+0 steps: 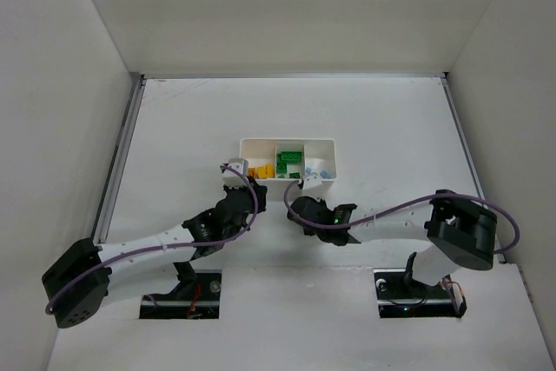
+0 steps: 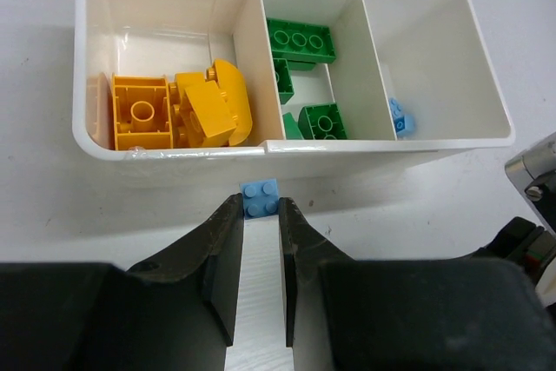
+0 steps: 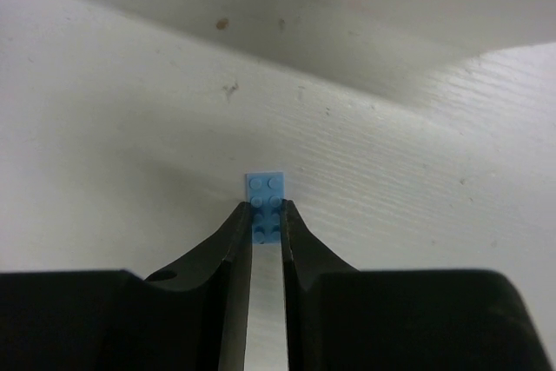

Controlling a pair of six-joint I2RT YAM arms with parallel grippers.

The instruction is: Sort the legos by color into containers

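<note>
The white tray holds the three containers. In the left wrist view, yellow-orange legos fill the left compartment, green legos lie in the middle one, and a light blue lego sits in the right one. My left gripper hovers by the tray's near wall, shut on a small light blue square brick. My right gripper is low over the table, shut on a longer light blue brick. From above, the left gripper is at the tray's near left corner and the right gripper is at its near side.
White walls enclose the table on three sides. A few light blue pieces show at the tray's near right corner. Both arms reach in from the near edge and their grippers are close together in front of the tray.
</note>
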